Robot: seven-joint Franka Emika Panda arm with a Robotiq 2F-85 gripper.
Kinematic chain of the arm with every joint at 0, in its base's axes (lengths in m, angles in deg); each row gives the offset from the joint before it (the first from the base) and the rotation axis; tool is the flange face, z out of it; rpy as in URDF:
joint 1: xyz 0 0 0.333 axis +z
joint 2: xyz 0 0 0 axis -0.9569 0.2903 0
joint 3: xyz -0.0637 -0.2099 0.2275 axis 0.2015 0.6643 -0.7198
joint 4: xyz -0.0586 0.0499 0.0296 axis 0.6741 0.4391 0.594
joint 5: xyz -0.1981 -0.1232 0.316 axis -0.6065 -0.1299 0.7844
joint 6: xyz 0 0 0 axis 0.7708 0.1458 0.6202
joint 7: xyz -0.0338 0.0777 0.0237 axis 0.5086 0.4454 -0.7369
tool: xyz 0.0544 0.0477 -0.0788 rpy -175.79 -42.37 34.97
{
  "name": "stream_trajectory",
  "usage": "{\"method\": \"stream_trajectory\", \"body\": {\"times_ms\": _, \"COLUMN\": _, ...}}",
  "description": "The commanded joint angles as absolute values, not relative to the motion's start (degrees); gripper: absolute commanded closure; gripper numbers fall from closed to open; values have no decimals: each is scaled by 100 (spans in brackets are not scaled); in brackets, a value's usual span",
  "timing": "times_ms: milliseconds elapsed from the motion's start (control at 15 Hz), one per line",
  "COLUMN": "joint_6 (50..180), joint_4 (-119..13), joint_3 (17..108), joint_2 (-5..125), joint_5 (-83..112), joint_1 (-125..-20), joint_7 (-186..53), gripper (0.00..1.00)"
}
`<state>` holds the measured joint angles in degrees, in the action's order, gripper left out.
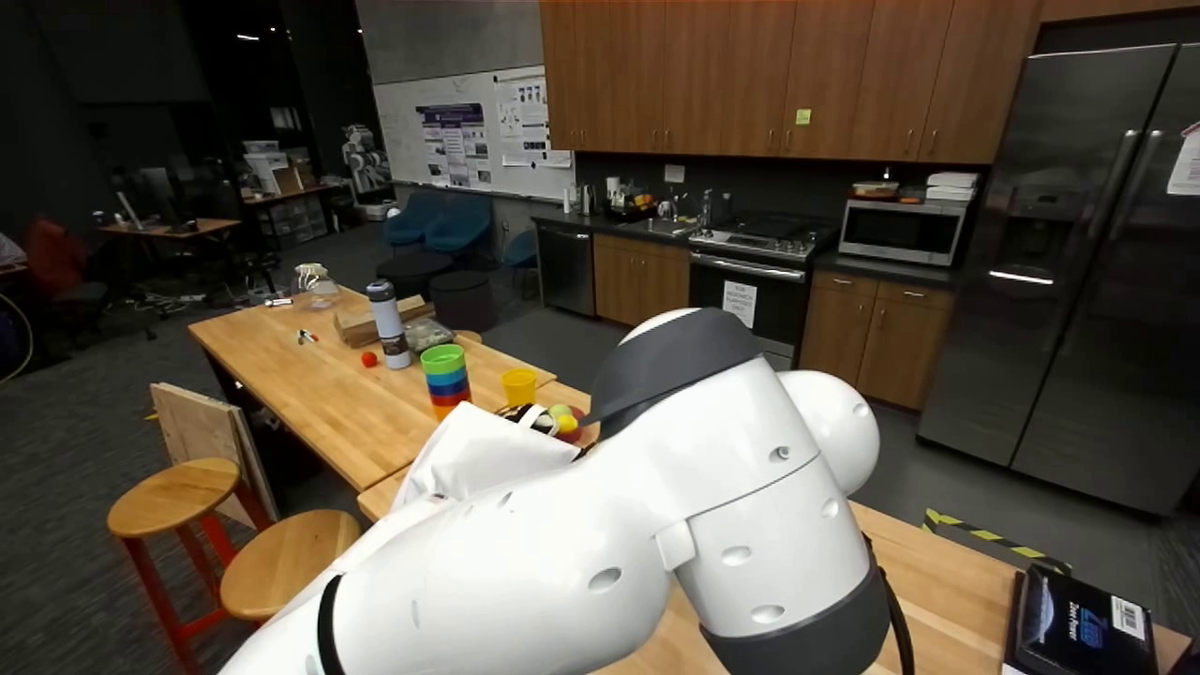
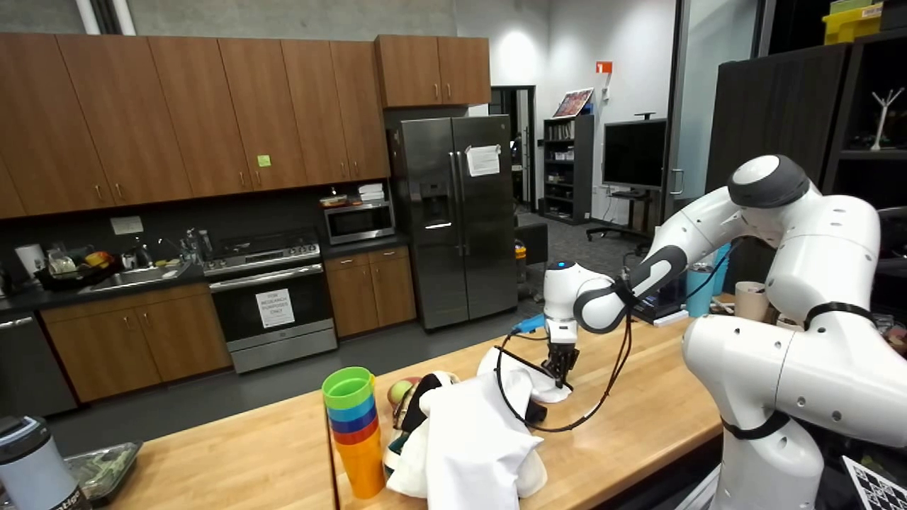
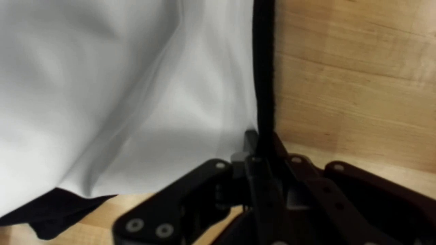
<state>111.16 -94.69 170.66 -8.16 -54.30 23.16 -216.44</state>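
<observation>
In an exterior view, the camera stands very near the robot arm (image 1: 525, 562) and faces over the wooden table (image 1: 337, 403) to the kitchen stove (image 1: 783, 300). In an exterior view, it stands near the light-blue bottle (image 2: 35, 464), farther from the arm, facing the refrigerator (image 2: 460, 219). Both exterior views share the table, stove and refrigerator. The wrist view looks down, very close, on the white cloth (image 3: 136, 112), past the gripper (image 3: 264, 137).
</observation>
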Motion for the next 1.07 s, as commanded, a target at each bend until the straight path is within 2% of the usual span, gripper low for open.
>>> {"method": "stream_trajectory", "body": {"times_ms": 0, "joint_6": 10783, "joint_4": -9528, "joint_3": 16792, "joint_2": -736, "joint_5": -5684, "joint_1": 2227, "joint_7": -21421, "gripper": 100}}
{"method": "stream_trajectory", "body": {"times_ms": 267, "joint_6": 10533, "joint_4": -9785, "joint_3": 15625, "joint_2": -185, "joint_5": -5853, "joint_1": 1495, "joint_7": -21090, "gripper": 99}}
{"method": "stream_trajectory", "body": {"times_ms": 533, "joint_6": 10464, "joint_4": -10034, "joint_3": 13854, "joint_2": 223, "joint_5": -5759, "joint_1": -53, "joint_7": -21078, "gripper": 99}}
{"method": "stream_trajectory", "body": {"times_ms": 1000, "joint_6": 8733, "joint_4": -10945, "joint_3": 11011, "joint_2": -761, "joint_5": -6599, "joint_1": -3090, "joint_7": -20377, "gripper": 99}}
